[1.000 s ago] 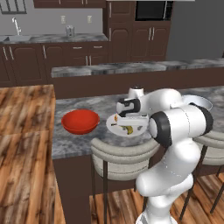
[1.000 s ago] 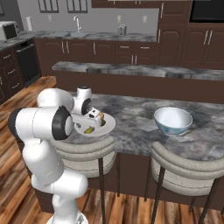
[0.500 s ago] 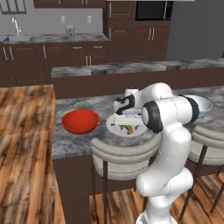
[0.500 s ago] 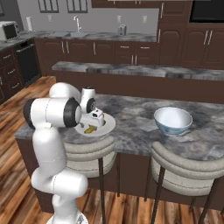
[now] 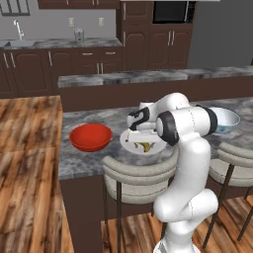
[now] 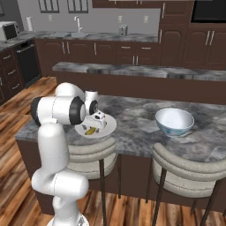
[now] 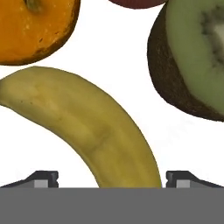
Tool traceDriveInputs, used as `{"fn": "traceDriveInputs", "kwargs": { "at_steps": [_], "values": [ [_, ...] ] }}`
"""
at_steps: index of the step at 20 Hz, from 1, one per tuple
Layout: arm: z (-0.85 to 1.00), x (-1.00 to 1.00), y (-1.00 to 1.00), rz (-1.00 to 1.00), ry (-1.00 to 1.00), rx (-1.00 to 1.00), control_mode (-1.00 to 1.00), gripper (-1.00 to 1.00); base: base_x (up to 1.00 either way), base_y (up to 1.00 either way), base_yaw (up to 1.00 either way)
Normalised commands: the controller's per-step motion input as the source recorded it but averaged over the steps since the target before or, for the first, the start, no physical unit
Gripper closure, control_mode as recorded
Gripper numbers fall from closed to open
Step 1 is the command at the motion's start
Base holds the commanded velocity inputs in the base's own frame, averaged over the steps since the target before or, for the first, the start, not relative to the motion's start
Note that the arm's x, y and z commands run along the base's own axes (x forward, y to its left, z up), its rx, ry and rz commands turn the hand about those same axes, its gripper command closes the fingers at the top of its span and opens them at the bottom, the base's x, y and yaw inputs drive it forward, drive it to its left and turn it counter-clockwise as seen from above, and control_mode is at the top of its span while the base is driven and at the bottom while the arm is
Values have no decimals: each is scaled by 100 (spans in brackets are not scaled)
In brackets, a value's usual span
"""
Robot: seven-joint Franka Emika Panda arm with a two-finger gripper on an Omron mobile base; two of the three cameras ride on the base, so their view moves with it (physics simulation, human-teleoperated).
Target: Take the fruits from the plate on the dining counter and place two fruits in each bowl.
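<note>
My gripper [image 7: 112, 179] is open and low over the white plate [image 7: 131, 78], with the fingertips [image 7: 41, 178] on either side of the lower end of the yellow banana [image 7: 87, 127]. Beyond the banana lie the orange [image 7: 35, 26], the halved kiwi [image 7: 192, 57] and the edge of the red apple [image 7: 135, 2]. The plate [image 5: 129, 145] sits on the dining counter [image 5: 89, 163] under the hand, and the banana [image 5: 145, 147] shows below the gripper [image 5: 140, 140]. The red bowl [image 5: 90, 137] stands left of the plate. The white-blue bowl [image 6: 175, 122] stands well to the right of the plate [image 6: 108, 127] and the gripper [image 6: 94, 126].
Two padded stools [image 5: 141, 173] [image 6: 194, 170] stand against the counter's near side. A brown wood-plank floor lies below the counter on the left. A second stone counter [image 6: 132, 70] runs behind, with dark cabinets beyond.
The arm has folded and the hand has come down closer over the plate and the banana. Fruits, plate and bowls have not moved.
</note>
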Motion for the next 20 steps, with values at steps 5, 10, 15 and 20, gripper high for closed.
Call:
{"fn": "traceDriveInputs", "kwargs": {
  "at_steps": [5,10,15,20],
  "values": [
    [0,-2,0,6,5,2,-100,100,0,0,0],
    [57,-10,0,29,0,6,-100,100,0,0,0],
    [88,-9,15,34,-5,0,-100,100,0,0,0],
    [77,0,35,27,-13,0,-100,100,0,0,0]
  ]
}}
